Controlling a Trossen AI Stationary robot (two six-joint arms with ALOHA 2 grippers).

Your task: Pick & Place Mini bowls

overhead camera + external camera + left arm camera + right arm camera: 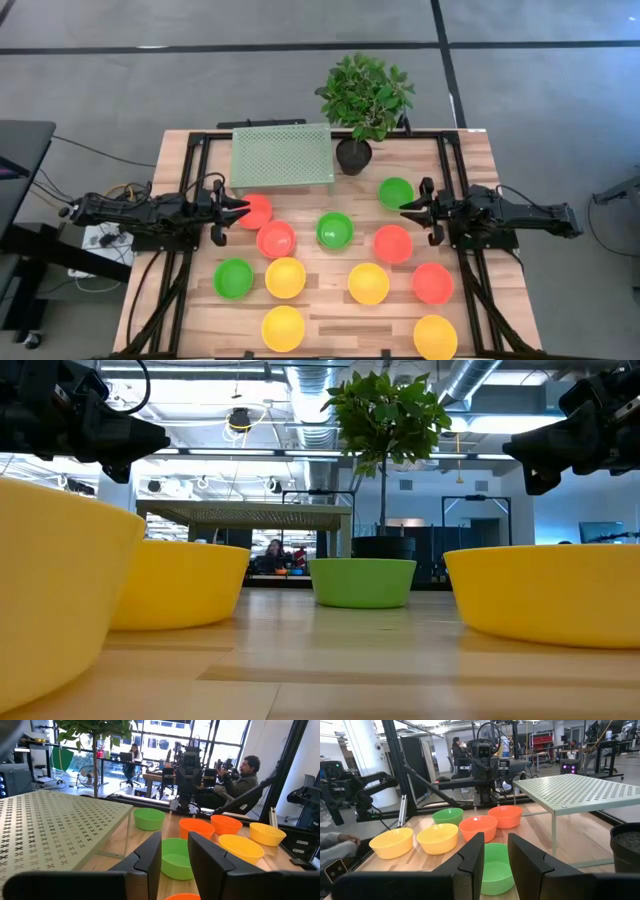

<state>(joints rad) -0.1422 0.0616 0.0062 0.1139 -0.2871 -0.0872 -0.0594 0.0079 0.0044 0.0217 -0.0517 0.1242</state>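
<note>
Several mini bowls in green, red-orange and yellow stand upright on the wooden table (320, 305). My left gripper (243, 208) is open and empty. It hangs above the table at the left, over the near rim of a red bowl (258, 212), and points toward the table's right. My right gripper (405, 208) is open and empty. It hangs at the right, just near of a green bowl (396, 192), and points left. A green bowl (335, 231) at the middle shows past both pairs of fingers (175, 857) (496, 867). In the low view both grippers (160, 435) (512, 448) hang well above the bowls.
A pale green perforated rack (282, 155) stands at the table's far side, with a potted plant in a black pot (353, 155) to its right. Black frame rails (190, 180) run along both sides. People sit in the room beyond (245, 772).
</note>
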